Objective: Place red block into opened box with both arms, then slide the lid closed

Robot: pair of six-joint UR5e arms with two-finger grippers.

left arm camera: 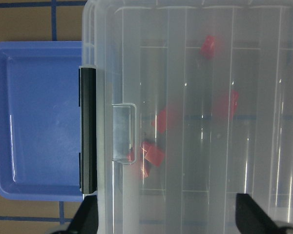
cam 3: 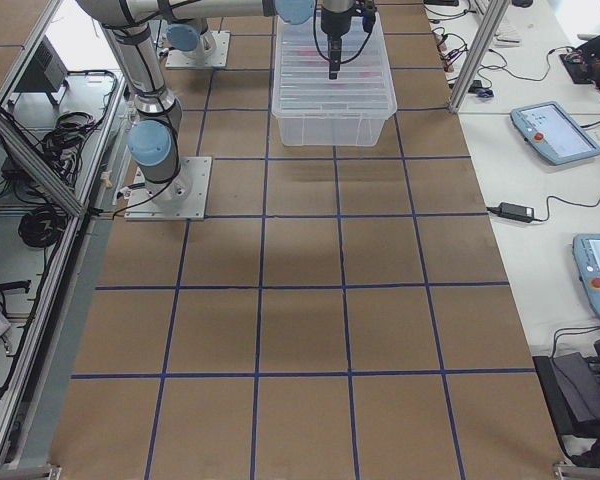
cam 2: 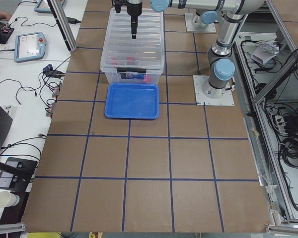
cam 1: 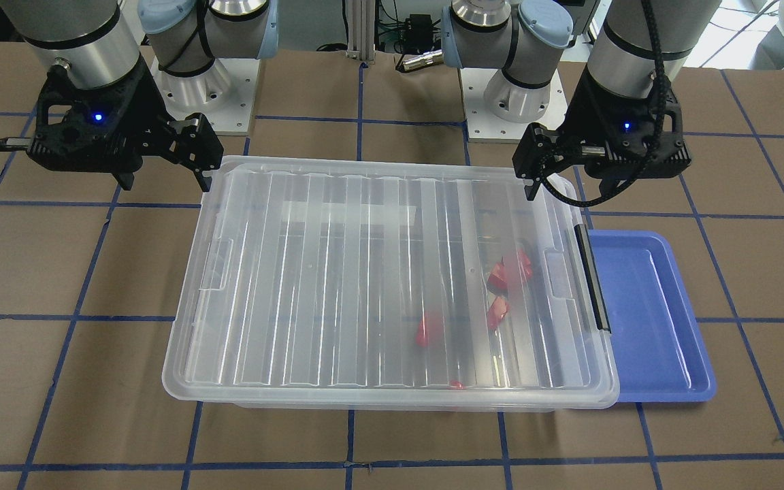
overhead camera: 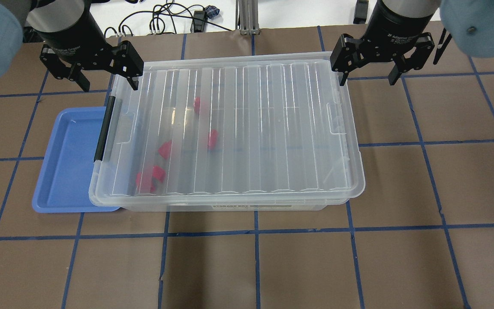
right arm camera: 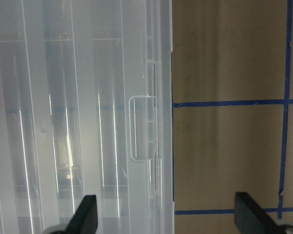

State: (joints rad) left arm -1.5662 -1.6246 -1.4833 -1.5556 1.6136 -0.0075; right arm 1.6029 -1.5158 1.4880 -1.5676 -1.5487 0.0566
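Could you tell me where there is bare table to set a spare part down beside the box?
The widest bare table lies past the short end of the box on the side of the right gripper; the strip along its labelled long side is free too. The other end is crowded: blue tray, black bar, left gripper above.

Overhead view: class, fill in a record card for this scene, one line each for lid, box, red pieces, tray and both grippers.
Lid: clear, ribbed, lying flat over the box
Box: clear bin, black bar at the robot's left end
Red pieces: several, inside the box, nearer the black bar
Blue tray: empty, beside the black-bar end
Left gripper: open, at the lid's far left corner
Right gripper: open, at the lid's far right corner
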